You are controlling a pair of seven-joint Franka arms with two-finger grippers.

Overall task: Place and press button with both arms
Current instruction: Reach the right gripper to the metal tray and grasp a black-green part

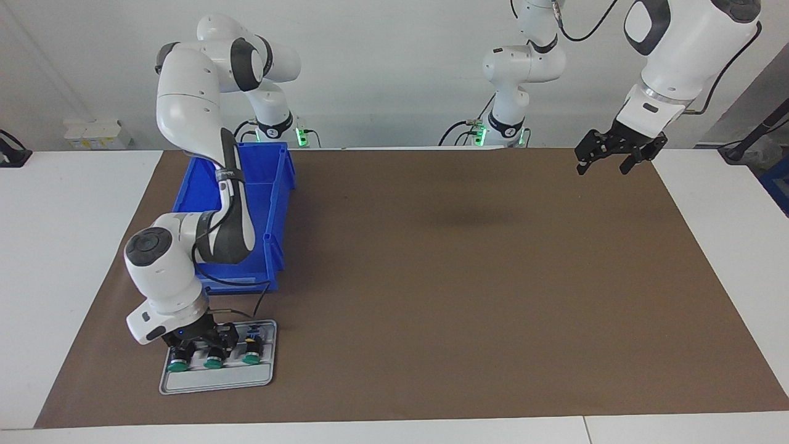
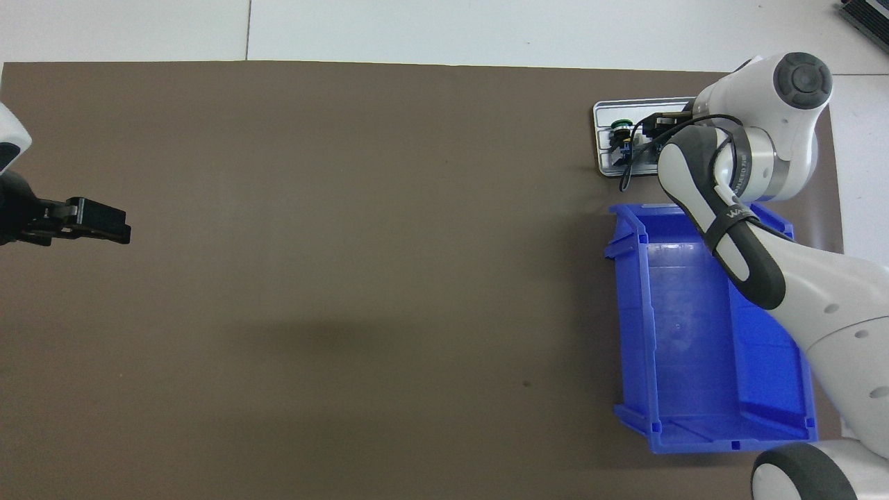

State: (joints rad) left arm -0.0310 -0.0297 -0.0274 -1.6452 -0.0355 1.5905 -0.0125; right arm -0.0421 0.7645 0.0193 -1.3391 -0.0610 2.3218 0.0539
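The right end effector [image 1: 206, 343] is down at the grey tray [image 1: 216, 381], which lies on the brown mat [image 1: 431, 277] at the right arm's end of the counter [image 1: 61, 246], farther from the robots than the blue bin [image 1: 274, 185]. Three green-capped buttons stand in a row on the tray; the middle button [image 1: 214, 361] sits right under the end effector, whose body hides the fingertips, so I cannot tell whether they grip it. The right arm reaches over the bin, and its wrist covers most of the tray from overhead. The left end effector [image 1: 607, 161] hangs with its fingers spread wide and holding nothing, over the mat at the left arm's end, well apart from the tray.
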